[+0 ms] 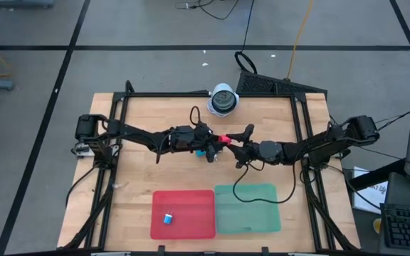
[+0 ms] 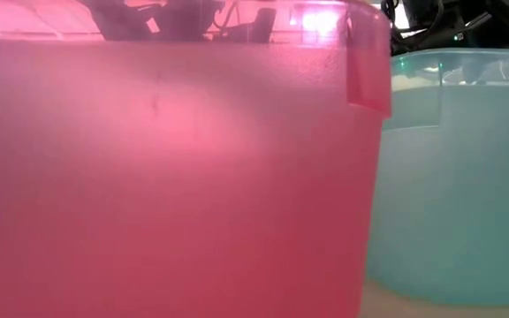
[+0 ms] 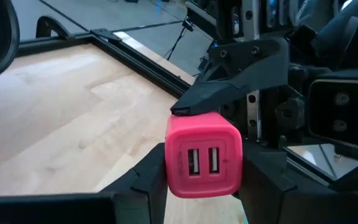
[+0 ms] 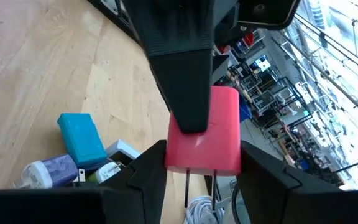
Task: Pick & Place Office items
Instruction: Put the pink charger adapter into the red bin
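Sitting between both claws' fingers, red USB charger [image 3: 204, 154], mid-table

You get even, bright overhead light on the wooden table [image 1: 162, 121], with soft shadows. The low view is filled by a blurred red tray [image 2: 166, 177], backlit and glowing, perhaps pressed against the lens.

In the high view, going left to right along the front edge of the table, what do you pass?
Red tray, with a small blue item lying in its left part, then the green tray.
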You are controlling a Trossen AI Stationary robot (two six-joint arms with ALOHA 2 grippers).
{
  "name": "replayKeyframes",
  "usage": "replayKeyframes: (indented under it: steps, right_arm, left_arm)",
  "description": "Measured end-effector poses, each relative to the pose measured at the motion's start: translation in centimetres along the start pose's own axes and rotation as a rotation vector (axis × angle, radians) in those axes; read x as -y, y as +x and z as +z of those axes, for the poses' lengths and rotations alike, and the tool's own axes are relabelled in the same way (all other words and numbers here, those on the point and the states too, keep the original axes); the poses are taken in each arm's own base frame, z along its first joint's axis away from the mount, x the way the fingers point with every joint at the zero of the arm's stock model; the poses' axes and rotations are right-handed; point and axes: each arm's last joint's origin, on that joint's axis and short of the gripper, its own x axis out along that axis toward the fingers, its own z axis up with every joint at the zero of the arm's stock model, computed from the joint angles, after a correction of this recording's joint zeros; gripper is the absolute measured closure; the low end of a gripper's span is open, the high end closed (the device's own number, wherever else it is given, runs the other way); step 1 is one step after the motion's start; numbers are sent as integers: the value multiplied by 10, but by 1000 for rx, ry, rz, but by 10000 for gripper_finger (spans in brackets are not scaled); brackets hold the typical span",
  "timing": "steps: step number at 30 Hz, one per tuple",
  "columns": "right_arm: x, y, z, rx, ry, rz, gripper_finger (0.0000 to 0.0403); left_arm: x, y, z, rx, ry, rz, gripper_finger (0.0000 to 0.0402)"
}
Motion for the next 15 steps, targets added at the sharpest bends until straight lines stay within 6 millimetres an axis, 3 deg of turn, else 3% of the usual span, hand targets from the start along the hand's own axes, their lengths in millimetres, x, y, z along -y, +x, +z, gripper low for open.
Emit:
replayKeyframes:
  steps: [8, 15]
  right_arm:
    - [6, -8, 2, -112, 158, -152, 185]
    - [23, -31, 6, -132, 277, -129, 182]
  left_arm:
    - [-5, -2, 8, 21, 64, 13, 242]
    - [-3, -20, 30, 7, 154, 30, 252]
